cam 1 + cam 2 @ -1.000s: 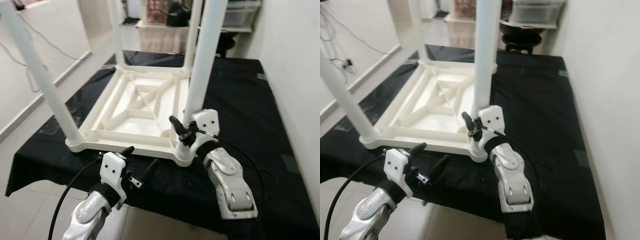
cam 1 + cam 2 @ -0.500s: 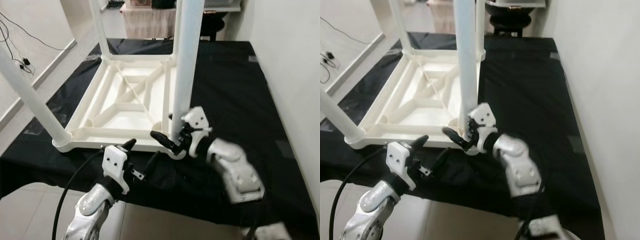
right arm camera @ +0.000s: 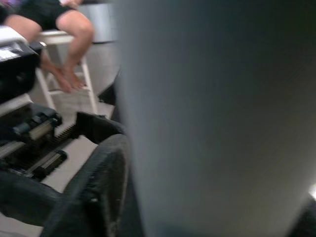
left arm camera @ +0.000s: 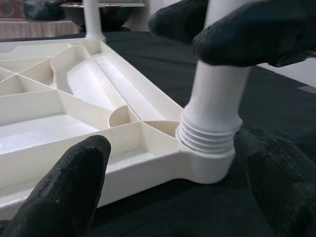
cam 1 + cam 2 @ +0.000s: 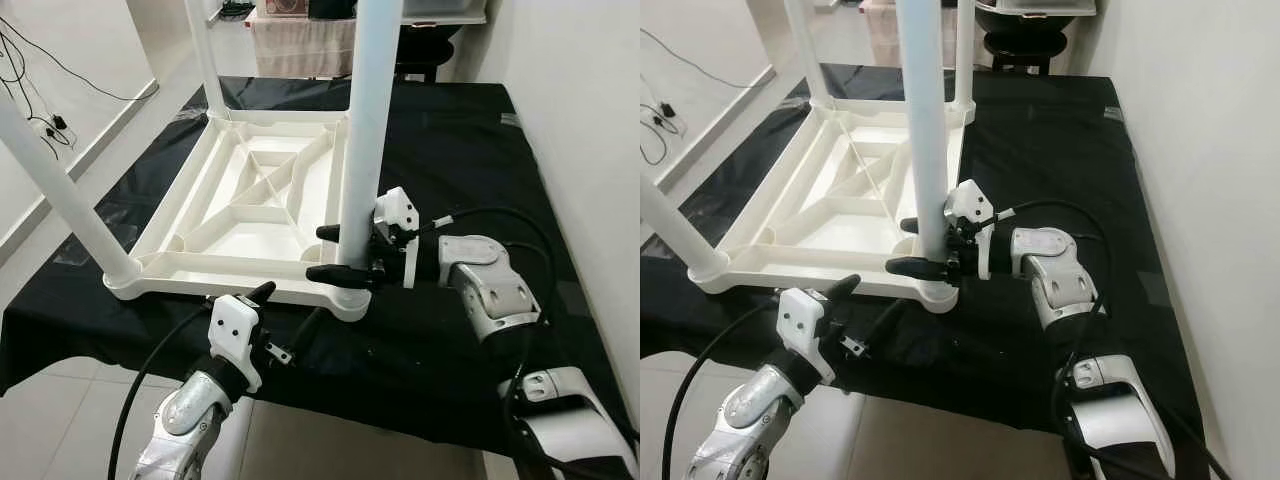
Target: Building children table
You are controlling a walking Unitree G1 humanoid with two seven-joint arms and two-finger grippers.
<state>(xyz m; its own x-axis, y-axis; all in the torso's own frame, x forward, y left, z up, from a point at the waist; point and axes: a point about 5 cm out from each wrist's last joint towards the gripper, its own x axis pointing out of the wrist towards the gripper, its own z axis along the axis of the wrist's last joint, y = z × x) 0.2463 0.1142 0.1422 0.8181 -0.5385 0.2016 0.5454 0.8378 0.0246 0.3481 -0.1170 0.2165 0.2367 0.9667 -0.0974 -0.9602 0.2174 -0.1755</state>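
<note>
A white children's table (image 5: pixel 220 268) lies upside down on a black cloth, its legs pointing up. My right gripper (image 5: pixel 318 252) reaches in from the right and is shut on the near-right leg (image 5: pixel 368 120), low down, with one black finger on each side. In the left wrist view the leg's threaded base (image 4: pixel 210 136) sits in the corner socket (image 4: pixel 205 165), with some threads showing. My left gripper (image 5: pixel 285 307) hovers open just in front of that corner, its fingers (image 4: pixel 69 187) apart and touching nothing.
The black cloth (image 5: pixel 470 130) covers a low platform that ends at a white wall (image 5: pixel 590 120) on the right. Bare floor lies to the left, with cables against the wall beyond. The near-left leg (image 5: pixel 55 180) slants outward. A seated person's legs (image 3: pixel 59 29) appear in the right wrist view.
The camera has shifted. My right arm has swung round from beside the leg to reach in sideways, and its fingers now clasp the leg. The left gripper has hardly moved.
</note>
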